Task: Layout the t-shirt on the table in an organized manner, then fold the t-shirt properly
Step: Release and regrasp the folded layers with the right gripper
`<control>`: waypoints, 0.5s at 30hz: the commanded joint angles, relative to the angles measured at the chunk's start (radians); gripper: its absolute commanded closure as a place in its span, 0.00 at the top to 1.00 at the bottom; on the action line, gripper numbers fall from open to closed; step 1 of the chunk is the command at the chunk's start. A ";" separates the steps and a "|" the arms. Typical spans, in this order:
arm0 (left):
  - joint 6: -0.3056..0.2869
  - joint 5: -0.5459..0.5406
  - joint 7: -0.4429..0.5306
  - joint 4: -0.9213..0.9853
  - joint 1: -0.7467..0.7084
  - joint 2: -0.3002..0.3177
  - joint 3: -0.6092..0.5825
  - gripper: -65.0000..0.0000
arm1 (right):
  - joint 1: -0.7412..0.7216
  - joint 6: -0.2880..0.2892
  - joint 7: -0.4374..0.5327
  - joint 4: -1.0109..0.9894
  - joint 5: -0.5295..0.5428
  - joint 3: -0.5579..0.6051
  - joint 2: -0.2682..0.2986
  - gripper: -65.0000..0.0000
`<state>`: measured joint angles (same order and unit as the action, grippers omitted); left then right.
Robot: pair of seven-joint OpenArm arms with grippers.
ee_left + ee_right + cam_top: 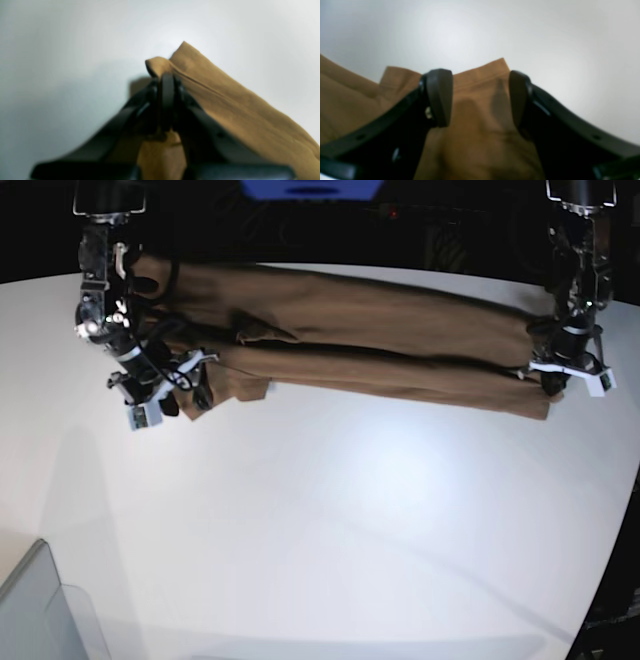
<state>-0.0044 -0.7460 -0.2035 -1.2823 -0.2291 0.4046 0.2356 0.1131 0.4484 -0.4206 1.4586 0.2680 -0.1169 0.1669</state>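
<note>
1. The right gripper (190,392), on the base view's left, has its jaws spread wide over the plain brown cloth t-shirt (380,345), seemingly gripping nothing.
2. The t-shirt lies bunched in a long band, its long axis running left-right along the far edge of the smooth white table (330,520).
3. Broad bare tabletop spreads nearer; a clear grey bin (40,610) sits at the near-left corner.
4. The left gripper (552,378) pinches the t-shirt's right end.

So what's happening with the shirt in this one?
A two-armed robot is working a brown t-shirt on the white table. The shirt lies stretched into a long band between the arms. The left gripper is shut on one end of the cloth. The right gripper is open, its fingers straddling the other end without pinching it.
</note>
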 commanded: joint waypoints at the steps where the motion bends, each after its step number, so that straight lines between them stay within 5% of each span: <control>1: 0.005 0.001 -0.014 -0.003 0.000 0.014 0.003 0.00 | -0.022 0.003 0.024 -0.003 0.009 -0.004 0.012 0.56; 11: 0.005 0.001 -0.014 -0.003 0.001 0.014 0.003 0.00 | -0.048 0.003 0.027 -0.117 0.009 0.016 0.026 0.55; 15: 0.005 0.001 -0.014 -0.003 0.001 0.014 0.003 0.00 | -0.025 0.003 0.081 -0.123 0.007 0.036 0.027 0.33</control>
<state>-0.0044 -0.7460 -0.2016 -1.2804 -0.2287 0.4042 0.2356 0.0834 0.4477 -0.3172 1.3304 0.2806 -0.0830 0.1883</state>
